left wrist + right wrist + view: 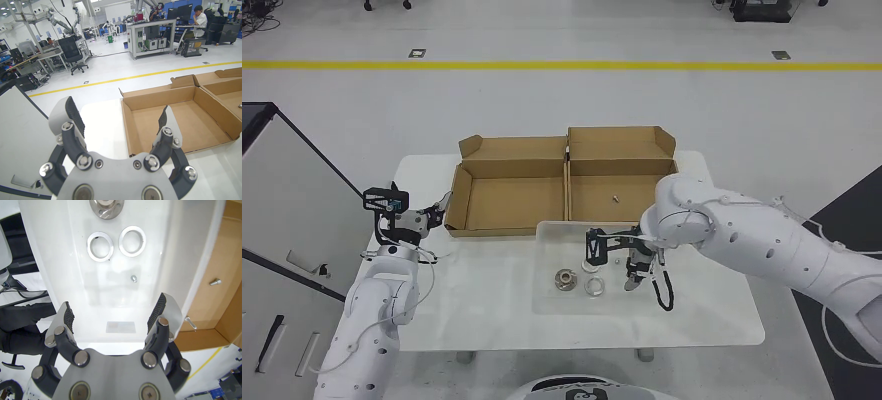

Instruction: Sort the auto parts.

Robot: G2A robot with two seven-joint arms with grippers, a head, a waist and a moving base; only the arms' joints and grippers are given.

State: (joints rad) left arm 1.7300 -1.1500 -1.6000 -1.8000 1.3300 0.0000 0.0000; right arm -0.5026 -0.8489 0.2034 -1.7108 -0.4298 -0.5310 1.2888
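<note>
Cardboard: two open boxes stand side by side at the back of the worktop (472, 300), with a white tray (692, 295) just in front of the right box (622, 165)

Top view: the flange (564, 279) lies in the tray. The right tool (632, 280) hangs over the tray. The left tool (434, 212) sits near the corner of the left box (512, 200), well apart from the tray

Left wrist view: left tool released, jaws apart, nothing between them. The left box floor is bare, so nothing is sorted there yet

Right wrist view: right tool released and empty, low over the tray. Ahead of it lies a small bolt (133, 278), then a ring (88, 246) and a second ring (143, 240) side by side, the flange beyond them. A boxed bolt (215, 282) and another bolt (191, 322) lie in the right box

Judgement: sorting has begun and is under halfway. Bolts go right. Four parts are left in the tray, and the small bolt looks the likeliest next pick
</note>
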